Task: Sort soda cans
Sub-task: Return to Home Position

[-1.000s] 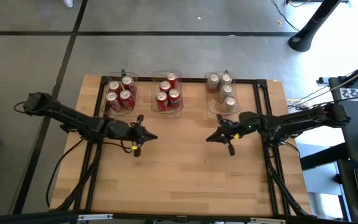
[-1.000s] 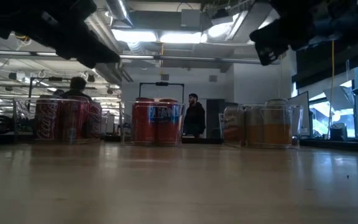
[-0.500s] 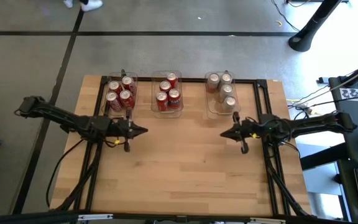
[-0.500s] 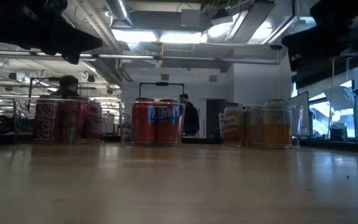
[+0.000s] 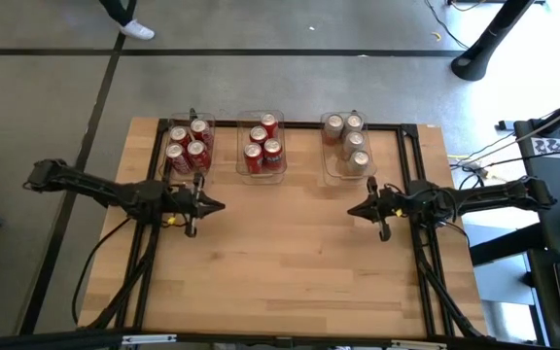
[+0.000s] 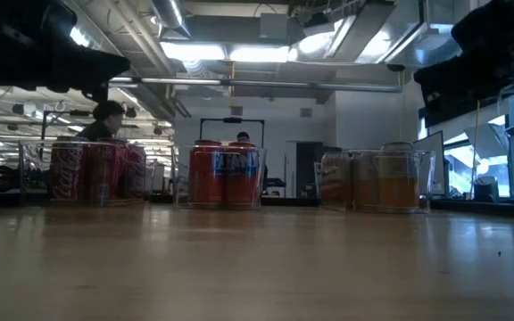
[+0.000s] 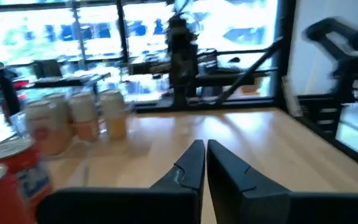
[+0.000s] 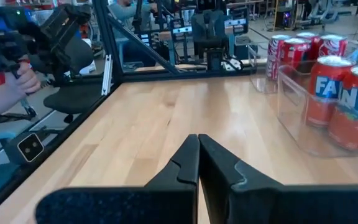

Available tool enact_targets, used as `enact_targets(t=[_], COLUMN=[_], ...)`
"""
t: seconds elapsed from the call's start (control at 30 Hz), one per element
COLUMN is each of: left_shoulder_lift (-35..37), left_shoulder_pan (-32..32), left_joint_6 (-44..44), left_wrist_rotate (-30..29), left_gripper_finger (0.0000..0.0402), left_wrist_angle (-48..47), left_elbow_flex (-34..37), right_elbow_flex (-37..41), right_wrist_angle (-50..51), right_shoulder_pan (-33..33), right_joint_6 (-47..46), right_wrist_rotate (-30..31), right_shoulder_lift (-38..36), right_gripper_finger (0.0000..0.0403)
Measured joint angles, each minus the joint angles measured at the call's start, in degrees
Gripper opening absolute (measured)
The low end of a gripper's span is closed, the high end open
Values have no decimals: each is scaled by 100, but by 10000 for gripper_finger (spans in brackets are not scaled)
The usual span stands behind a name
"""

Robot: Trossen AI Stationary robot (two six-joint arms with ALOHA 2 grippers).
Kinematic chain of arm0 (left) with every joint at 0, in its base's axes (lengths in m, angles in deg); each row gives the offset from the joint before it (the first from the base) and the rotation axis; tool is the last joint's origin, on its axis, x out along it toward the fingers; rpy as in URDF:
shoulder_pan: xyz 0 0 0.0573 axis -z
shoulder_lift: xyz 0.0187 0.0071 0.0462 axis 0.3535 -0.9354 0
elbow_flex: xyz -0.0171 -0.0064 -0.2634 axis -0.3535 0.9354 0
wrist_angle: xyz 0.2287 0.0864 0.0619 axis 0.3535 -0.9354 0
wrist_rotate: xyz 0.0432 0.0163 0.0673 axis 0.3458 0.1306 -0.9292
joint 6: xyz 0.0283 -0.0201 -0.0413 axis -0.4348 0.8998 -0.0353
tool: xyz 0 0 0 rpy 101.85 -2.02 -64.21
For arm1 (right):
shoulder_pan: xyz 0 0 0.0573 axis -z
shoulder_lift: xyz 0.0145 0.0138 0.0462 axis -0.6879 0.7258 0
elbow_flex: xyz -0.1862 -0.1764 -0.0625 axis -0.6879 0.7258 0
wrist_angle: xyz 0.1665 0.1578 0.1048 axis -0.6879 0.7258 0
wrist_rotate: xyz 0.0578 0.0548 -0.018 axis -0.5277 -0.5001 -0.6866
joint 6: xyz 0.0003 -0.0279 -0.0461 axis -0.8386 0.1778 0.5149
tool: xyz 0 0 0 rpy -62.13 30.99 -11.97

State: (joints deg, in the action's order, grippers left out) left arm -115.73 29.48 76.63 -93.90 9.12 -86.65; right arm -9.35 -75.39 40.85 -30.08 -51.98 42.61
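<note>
Twelve cans stand upright, silver tops up, in three clear bins lined along the far edge of the bench (image 5: 280,277).

- The left bin (image 5: 208,164) holds four red cans (image 5: 180,135).
- The middle bin (image 5: 247,121) holds four blue-lettered cans (image 5: 272,148), red-bodied.
- The right bin (image 5: 333,156) holds four silver cans (image 5: 354,140).
- In the low view the bins stand side by side with gaps between them. The red cans (image 6: 83,171) are on the left, the blue-lettered cans (image 6: 227,176) in the centre, and the silver cans (image 6: 373,183) on the right.

The left hand (image 5: 218,205) is held above the bench just in front of the left bin, apart from it, and points toward the centre. The left wrist view shows its fingers (image 7: 192,165) pressed together and empty.

The right hand (image 5: 352,210) is held above the bench in front of the right bin, apart from it, and points toward the centre. The right wrist view shows its fingers (image 8: 189,157) closed and empty.

The two hands face each other, well apart. In the low view both arms sit high, off the bench surface.

Beyond the bench, a person (image 6: 105,118) shows behind the left bin.
</note>
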Motion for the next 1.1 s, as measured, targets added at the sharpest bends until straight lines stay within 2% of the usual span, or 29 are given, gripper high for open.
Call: enact_targets(t=[0.1,0.33,0.73,0.87,1.1], left_shoulder_lift=[354,1156,2933,2946,2942], left_shoulder_pan=[-284,-751,-804,-797,-867], left_joint_6=[174,353,573,521,459], left_wrist_rotate=[385,475,478,456,203], left_gripper_finger=[10,10,11,11,11], left_wrist_angle=[-337,-967,-2498,-2576,-2860], left_elbow_flex=[46,46,48,48,48], right_elbow_flex=[172,572,582,586,583], right_wrist_angle=[15,222,1010,1606,1629], right_shoulder_pan=[2,2,1,0,0], right_joint_6=[-63,-299,-298,-391,-360], right_wrist_rotate=[90,806,799,1024,1083], right_shoulder_lift=[-251,-992,-2325,-2854,-2878], right_gripper_finger=[10,10,10,10,10])
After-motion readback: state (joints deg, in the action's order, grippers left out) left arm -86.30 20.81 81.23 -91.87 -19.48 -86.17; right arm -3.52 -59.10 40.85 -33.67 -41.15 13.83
